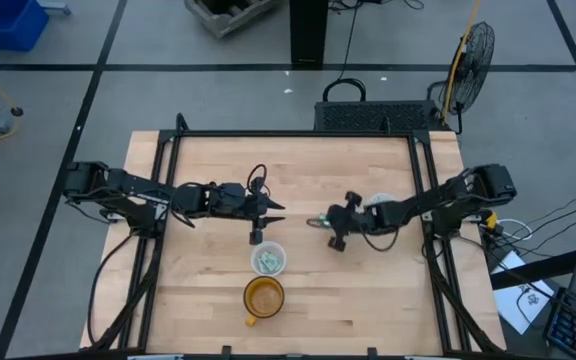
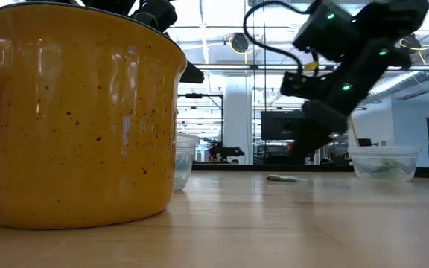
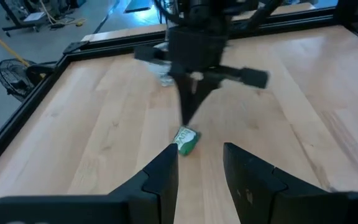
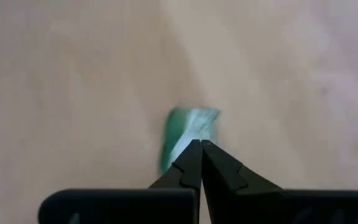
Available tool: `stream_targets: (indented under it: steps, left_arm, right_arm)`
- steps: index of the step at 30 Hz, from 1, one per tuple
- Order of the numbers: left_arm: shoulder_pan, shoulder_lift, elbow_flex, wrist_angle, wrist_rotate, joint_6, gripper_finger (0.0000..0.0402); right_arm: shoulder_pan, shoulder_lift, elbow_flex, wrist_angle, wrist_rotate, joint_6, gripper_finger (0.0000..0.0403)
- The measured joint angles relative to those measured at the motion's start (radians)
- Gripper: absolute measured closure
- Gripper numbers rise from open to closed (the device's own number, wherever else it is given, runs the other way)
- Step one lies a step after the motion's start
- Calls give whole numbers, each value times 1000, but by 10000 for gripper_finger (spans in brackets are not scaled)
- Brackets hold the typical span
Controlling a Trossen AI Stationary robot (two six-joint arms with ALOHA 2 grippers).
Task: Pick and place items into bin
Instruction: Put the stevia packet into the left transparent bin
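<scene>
One green-and-white packet lies flat on the wooden table between the two grippers; it also shows in the right wrist view and the low view. My right gripper is shut and points down, its tips just over the packet's near end. My left gripper is open and level, a little toward the table's left of the packet, and touches nothing. A small clear cup near the table's middle holds several more packets. My right gripper's shut fingertips stand right at the packet's end, coming from above. Whether they touch it, I cannot tell. The packet lies flat on the table.
A yellow speckled mug stands toward the near edge, just nearer than the clear cup. A shallow clear container sits under my right arm. A black frame borders the table. Bare wood lies to the left and right of the mug.
</scene>
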Motion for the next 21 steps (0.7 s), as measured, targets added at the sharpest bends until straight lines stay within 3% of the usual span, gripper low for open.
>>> stream_targets:
  steps: [7, 10, 16, 21]
  left_arm:
    - [12, 2, 0, 15, -35, -74, 268]
    - [27, 30, 2, 64, -1, -157, 268]
    - [47, 205, 22, 239, 69, -226, 268]
    - [65, 353, 146, 211, 69, -226, 268]
  right_arm:
    - [-69, -108, 64, 135, 147, -281, 403]
    - [-78, -186, 74, 211, 214, -378, 403]
    - [-96, -318, 73, 232, 236, -409, 403]
    - [-100, -360, 73, 237, 235, -416, 403]
